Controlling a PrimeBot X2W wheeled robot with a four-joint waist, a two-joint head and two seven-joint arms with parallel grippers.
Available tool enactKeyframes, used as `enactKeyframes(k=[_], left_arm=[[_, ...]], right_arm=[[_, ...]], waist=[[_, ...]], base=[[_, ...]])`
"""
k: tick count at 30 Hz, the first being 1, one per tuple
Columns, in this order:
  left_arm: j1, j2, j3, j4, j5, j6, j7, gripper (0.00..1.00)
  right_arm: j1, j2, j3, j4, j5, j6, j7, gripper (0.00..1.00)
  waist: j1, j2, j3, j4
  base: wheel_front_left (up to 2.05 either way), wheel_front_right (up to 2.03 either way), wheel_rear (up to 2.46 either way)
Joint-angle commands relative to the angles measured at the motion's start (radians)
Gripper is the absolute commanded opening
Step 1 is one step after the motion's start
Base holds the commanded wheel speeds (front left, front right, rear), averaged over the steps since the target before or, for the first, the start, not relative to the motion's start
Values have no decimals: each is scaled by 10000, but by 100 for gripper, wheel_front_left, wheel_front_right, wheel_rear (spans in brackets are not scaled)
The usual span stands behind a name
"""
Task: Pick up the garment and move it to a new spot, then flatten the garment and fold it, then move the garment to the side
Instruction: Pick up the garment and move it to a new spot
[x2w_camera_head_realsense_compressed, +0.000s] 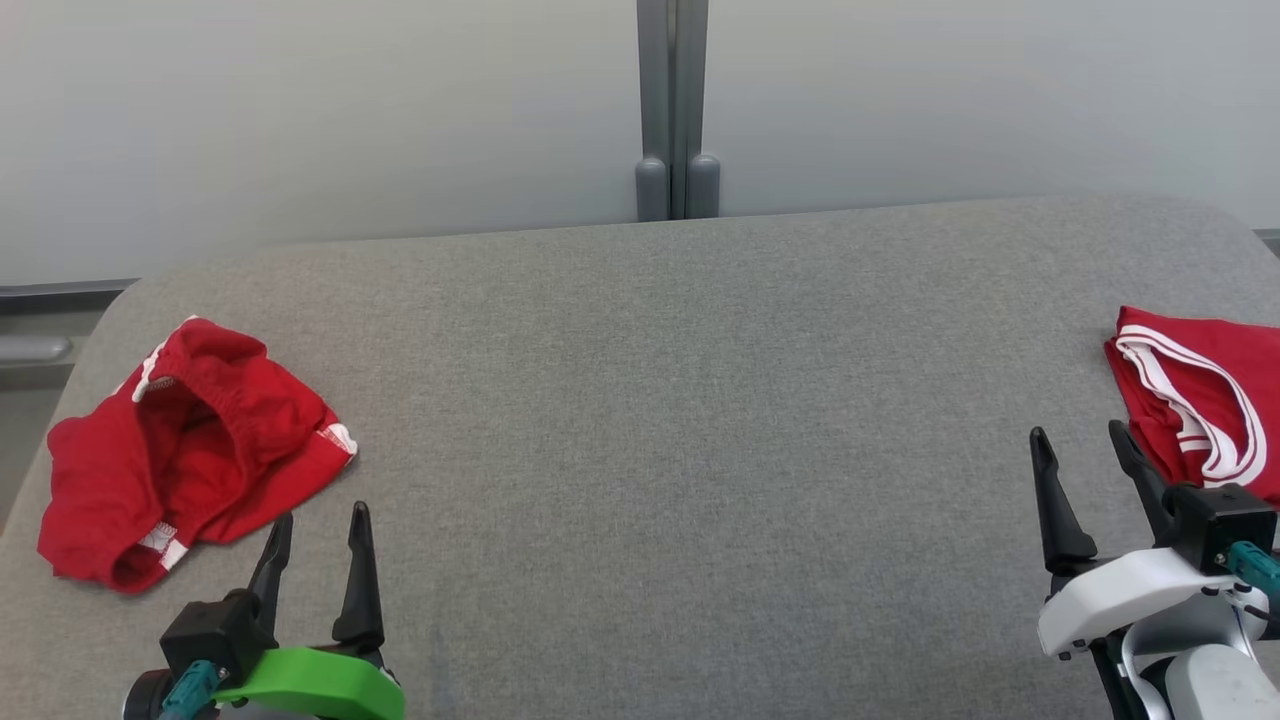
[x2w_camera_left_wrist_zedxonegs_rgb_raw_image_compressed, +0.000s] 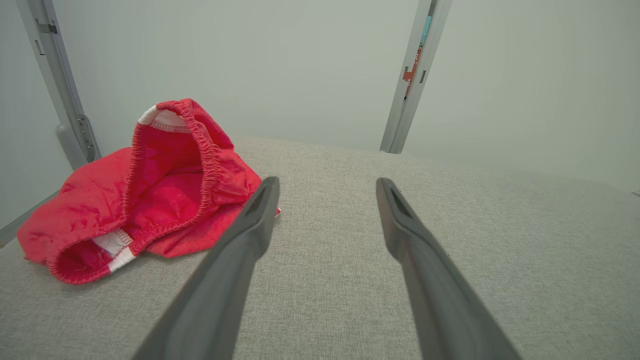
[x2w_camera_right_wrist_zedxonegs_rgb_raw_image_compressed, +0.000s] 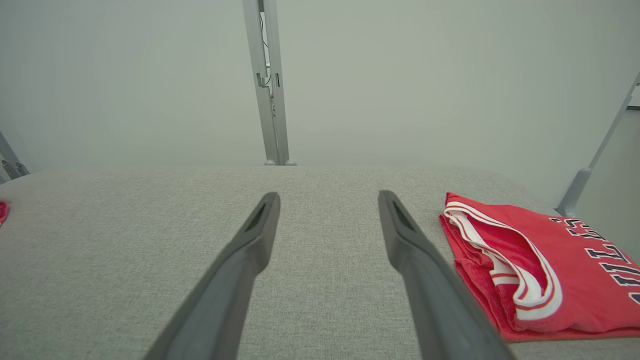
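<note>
Our left gripper (x2w_camera_head_realsense_compressed: 322, 513) and right gripper (x2w_camera_head_realsense_compressed: 1078, 430) both hang with jaws spread wide and empty over the grey table (x2w_camera_head_realsense_compressed: 660, 400), where we see the crumpled red shorts (x2w_camera_head_realsense_compressed: 190, 450) at its left end just beside the left gripper, and a folded red jersey (x2w_camera_head_realsense_compressed: 1200, 410) at the right edge.

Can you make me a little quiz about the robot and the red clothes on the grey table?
1. True or false: the left tool and the right tool are both open and hold nothing.
2. Pick one: the crumpled red shorts lie nearest to A, the left tool; B, the right tool; C, neither, they lie halfway between.
3. Fill in: the trim on the folded red top is ____.
Key: 1 true; 2 A; 3 white.
</note>
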Motion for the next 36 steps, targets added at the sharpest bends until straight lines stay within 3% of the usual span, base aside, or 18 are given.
enactKeyframes(k=[1, 7, 13, 27, 36], left_arm=[[122, 4, 57, 54, -16, 10, 4, 100], [-53, -6, 179, 68, 56, -14, 4, 100], [-168, -9, 159, 115, 196, 22, 4, 100], [-332, 220, 98, 197, 273, -35, 4, 100], [-139, 366, 214, 164, 156, -4, 4, 100]], right_arm=[[12, -23, 35, 65, -39, -19, -68, 100], [-78, 53, 49, 217, -164, -19, -122, 100], [-3, 156, 71, 315, -213, -19, -145, 100], [-99, 321, 630, 682, -190, -19, -405, 100], [-230, 498, 984, 763, -168, -19, -462, 100]], waist=[[0, 0, -12, 11], [0, 0, 16, 100], [0, 0, 22, 644], [0, 0, -229, 3502], [0, 0, -182, 4567]], base=[[0, 0, 0], [0, 0, 0], [0, 0, 0], [0, 0, 0], [0, 0, 0]])
